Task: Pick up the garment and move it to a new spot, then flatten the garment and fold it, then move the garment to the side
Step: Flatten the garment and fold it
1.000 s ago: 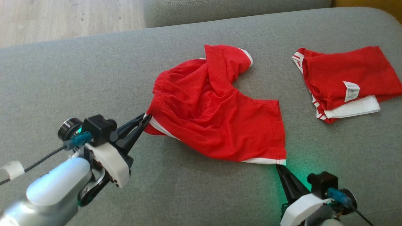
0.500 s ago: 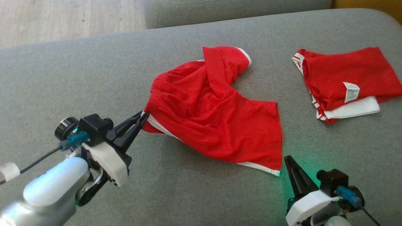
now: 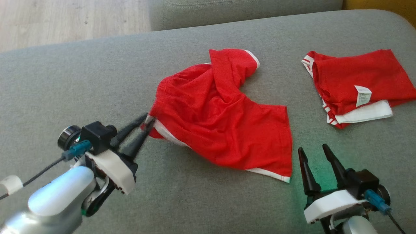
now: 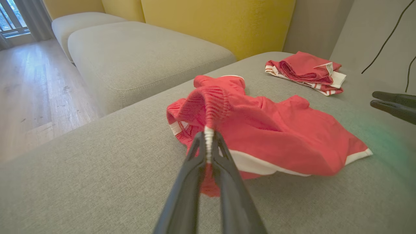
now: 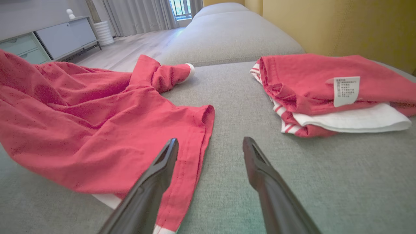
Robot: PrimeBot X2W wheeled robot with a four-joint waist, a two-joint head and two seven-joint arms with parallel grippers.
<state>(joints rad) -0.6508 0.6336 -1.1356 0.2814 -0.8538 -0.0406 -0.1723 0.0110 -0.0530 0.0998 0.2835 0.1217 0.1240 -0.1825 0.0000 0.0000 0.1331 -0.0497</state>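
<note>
The garment point(image 3: 221, 120), red shorts with white trim, lies rumpled in the middle of the grey sofa cushion point(image 3: 81, 81). My left gripper point(image 3: 148, 119) is at its left end. In the left wrist view that gripper point(image 4: 208, 135) pinches the white-edged waistband and holds it slightly raised above the garment point(image 4: 276, 130). My right gripper point(image 3: 312, 149) stands open just right of the lower right hem corner, touching nothing. In the right wrist view the gripper point(image 5: 209, 143) has its left finger over the hem of the garment point(image 5: 81, 123).
A folded pile of red and white clothes point(image 3: 354, 86) with a white label lies at the right of the cushion. A second grey cushion point(image 4: 146, 55) and a yellow backrest point(image 4: 211, 19) stand beyond. Wooden floor point(image 3: 65, 19) lies past the cushion's far left edge.
My right gripper let go of the hem corner, opened wide and shifted right. The corner dropped onto the cushion. The left gripper kept its pinch, its fingers looking slightly looser.
</note>
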